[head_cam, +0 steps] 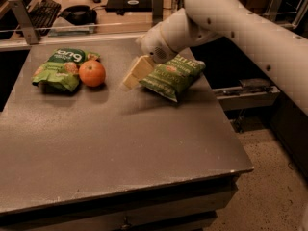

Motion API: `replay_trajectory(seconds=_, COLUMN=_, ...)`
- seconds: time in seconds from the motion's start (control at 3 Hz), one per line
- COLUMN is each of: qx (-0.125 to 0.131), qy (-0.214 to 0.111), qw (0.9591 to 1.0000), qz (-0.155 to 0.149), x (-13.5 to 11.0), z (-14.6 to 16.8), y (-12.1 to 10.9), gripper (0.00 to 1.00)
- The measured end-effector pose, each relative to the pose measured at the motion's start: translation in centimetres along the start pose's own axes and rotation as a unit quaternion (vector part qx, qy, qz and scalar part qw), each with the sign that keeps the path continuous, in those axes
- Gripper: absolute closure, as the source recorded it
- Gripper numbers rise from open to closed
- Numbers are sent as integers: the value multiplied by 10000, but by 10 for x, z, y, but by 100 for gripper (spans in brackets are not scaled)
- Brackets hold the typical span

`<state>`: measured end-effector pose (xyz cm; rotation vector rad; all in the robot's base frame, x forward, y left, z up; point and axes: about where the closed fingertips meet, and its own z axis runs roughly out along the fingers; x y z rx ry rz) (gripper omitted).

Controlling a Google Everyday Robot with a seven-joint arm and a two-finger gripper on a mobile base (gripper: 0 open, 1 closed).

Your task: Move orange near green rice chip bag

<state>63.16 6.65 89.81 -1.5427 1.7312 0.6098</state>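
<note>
The orange (92,73) rests on the grey table, touching the right edge of the bright green rice chip bag (60,69) at the back left. My gripper (133,75) hangs just above the table, well to the right of the orange and against the left edge of an olive-green bag (173,75). It holds nothing.
The grey table (120,143) ends at a front edge and a right edge with a drop to the floor. A railing, a keyboard (42,11) and a desk lie behind the table. My arm (226,18) reaches in from the upper right.
</note>
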Motion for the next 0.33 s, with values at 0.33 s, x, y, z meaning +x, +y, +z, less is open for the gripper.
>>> replay_trajectory(seconds=0.33, qx=278, qy=-71, qw=9994, qz=182, x=29, z=-41, y=-8, gripper=0)
